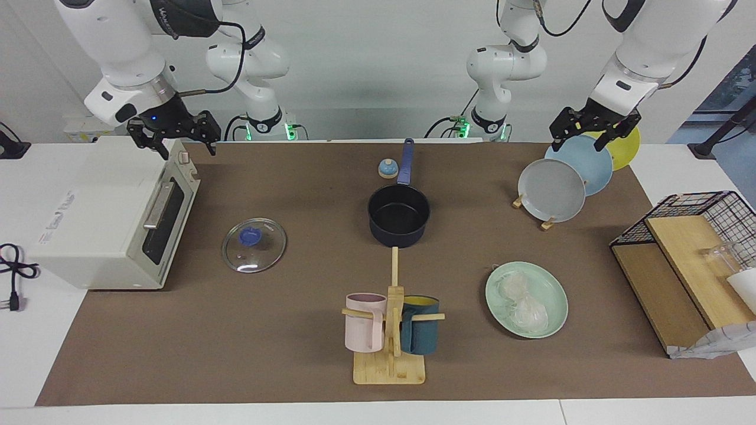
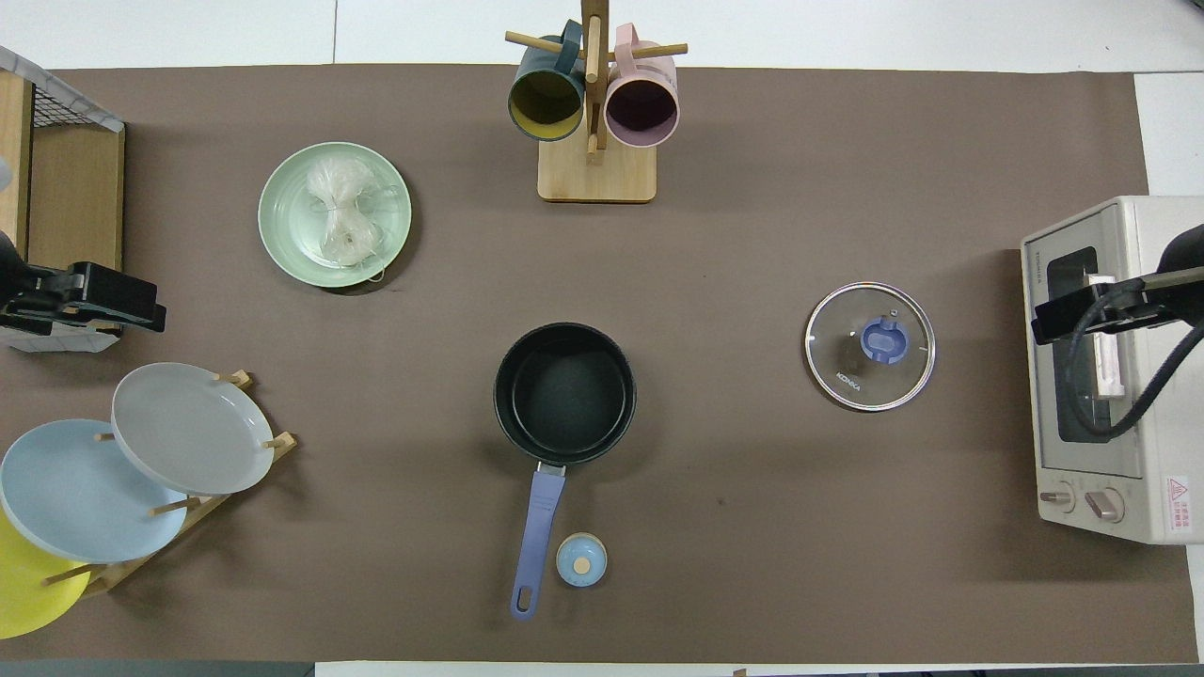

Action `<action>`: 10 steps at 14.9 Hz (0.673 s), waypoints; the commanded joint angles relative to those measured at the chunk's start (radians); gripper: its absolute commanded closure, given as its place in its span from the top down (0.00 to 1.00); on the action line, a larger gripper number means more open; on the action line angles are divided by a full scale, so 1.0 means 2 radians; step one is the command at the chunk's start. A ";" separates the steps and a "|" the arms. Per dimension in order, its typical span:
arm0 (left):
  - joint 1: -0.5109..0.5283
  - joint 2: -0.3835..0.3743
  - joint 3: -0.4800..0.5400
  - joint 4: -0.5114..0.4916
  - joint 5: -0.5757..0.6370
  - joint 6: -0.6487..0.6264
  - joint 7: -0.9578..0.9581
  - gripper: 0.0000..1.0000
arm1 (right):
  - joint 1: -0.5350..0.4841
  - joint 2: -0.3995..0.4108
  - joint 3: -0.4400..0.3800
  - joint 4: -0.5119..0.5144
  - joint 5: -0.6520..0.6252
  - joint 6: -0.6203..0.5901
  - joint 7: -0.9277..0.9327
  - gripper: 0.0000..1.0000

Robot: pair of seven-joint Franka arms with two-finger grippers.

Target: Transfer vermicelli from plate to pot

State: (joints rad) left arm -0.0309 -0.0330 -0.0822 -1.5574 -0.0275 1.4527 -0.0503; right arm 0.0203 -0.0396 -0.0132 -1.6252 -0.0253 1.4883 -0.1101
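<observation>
Left gripper point(image 1: 595, 127) open over plate rack point(image 1: 534, 212), vermicelli point(image 1: 522, 301) well apart

White wall point(image 1: 366, 71); brown-topped table point(image 1: 236, 354).

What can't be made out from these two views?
- How many vermicelli bundles lie on the plate: they overlap, both views.
- Yellow plate: cut by the overhead view's edge; the light-blue plate and left gripper cover it in the facing view.
- Wire basket contents: cut by both views' edges.
- Toaster oven interior: dark door glass.
</observation>
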 commanded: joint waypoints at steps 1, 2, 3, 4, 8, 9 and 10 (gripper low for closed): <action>-0.001 0.003 -0.001 0.008 0.006 0.000 0.004 1.00 | -0.002 -0.002 0.004 0.004 -0.001 -0.011 0.005 1.00; 0.001 0.004 -0.001 0.009 0.005 -0.001 0.005 1.00 | -0.002 -0.002 0.004 0.005 -0.001 -0.010 0.005 1.00; 0.000 0.004 -0.001 0.009 0.006 0.002 0.005 1.00 | -0.002 -0.002 0.004 0.004 -0.001 -0.011 0.005 1.00; 0.002 0.004 0.000 0.007 0.006 0.005 0.006 1.00 | -0.002 -0.002 0.004 0.005 -0.001 -0.011 0.004 1.00; -0.001 0.000 0.000 -0.008 0.006 0.034 0.001 1.00 | -0.002 -0.002 0.004 0.004 -0.002 -0.011 0.005 1.00; -0.002 0.000 -0.001 -0.009 0.006 0.035 0.001 1.00 | -0.002 -0.002 0.004 0.004 -0.003 -0.009 0.004 1.00; -0.002 0.001 -0.001 -0.008 0.005 0.036 0.002 1.00 | -0.002 -0.002 0.007 0.004 -0.001 -0.006 0.004 1.00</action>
State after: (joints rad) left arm -0.0311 -0.0286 -0.0831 -1.5624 -0.0275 1.5007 -0.0501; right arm 0.0203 -0.0396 -0.0127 -1.6251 -0.0253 1.4883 -0.1101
